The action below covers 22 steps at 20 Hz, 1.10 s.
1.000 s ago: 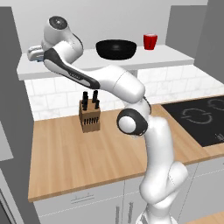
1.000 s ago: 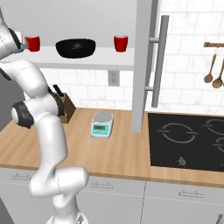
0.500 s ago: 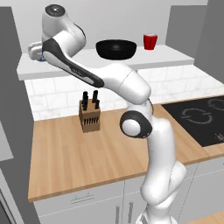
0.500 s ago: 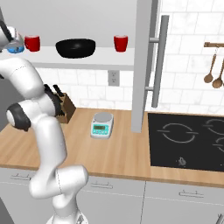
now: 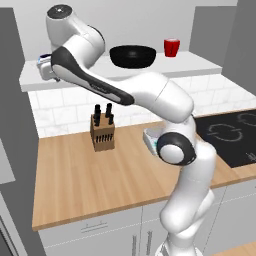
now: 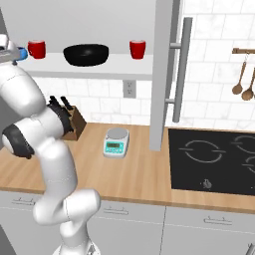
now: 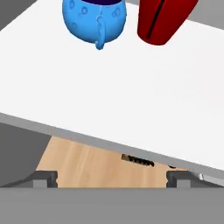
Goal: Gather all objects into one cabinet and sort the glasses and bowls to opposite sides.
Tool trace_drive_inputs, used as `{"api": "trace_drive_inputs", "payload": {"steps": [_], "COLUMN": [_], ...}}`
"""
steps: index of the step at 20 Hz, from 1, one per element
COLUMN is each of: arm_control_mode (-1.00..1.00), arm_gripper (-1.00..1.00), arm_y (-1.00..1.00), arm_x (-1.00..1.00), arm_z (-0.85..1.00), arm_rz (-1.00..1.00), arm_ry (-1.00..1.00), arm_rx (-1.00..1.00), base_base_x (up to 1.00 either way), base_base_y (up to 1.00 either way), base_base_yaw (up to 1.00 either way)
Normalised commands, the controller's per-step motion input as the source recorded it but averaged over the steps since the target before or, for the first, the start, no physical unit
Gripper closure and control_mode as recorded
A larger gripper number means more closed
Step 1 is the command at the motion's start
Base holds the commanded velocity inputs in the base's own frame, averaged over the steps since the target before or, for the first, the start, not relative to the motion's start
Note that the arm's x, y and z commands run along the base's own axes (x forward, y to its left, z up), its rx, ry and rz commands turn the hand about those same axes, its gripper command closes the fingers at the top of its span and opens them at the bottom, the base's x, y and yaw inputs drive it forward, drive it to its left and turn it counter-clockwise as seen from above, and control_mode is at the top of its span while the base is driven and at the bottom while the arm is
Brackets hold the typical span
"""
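Glossy blue bowl (image 7: pixel 94 17), glossy red cup (image 7: pixel 161 19), matt shelf board (image 7: pixel 113 92).

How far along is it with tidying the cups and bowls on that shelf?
All four pieces sit on the shelf. The blue bowl stands beside a red cup at one end, so the sorting is unfinished. The gripper is open and empty. The black bowl and other red cup stand further along.

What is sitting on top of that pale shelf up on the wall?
On the shelf stand a black bowl, a red cup right of it, another red cup left, and a small blue bowl. The arm hides the shelf's far left end.
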Motion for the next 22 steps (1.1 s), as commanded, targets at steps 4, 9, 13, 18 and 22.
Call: {"api": "trace_drive_inputs", "payload": {"steps": [4, 9, 13, 18, 22], "arm_control_mode": [-1.0, -1.0, -1.0, -1.0, -1.0], "arm_gripper": [-1.0, -1.0, -1.0, -1.0, -1.0], "arm_y": [-0.67, -0.76, -0.8, -0.69, -0.84], "arm_x": [-0.69, -0.62, -0.25, -0.02, -0.1], "arm_z": [-0.01, 0.0, 0.0, 0.14, 0.24], "arm_rz": [-0.01, -0.01, -0.04, -0.09, -0.1], "arm_ry": [-0.14, -0.09, -0.04, -0.07, -0.03], "arm_rx": [0.15, 0.08, 0.0, 0.04, 0.02], "base_base_x": [0.0, 0.0, 0.0, 0.0, 0.0], "base_base_y": [0.0, 0.0, 0.0, 0.0, 0.0], "base_base_yaw": [0.0, 0.0, 0.0, 0.0, 0.0]}}
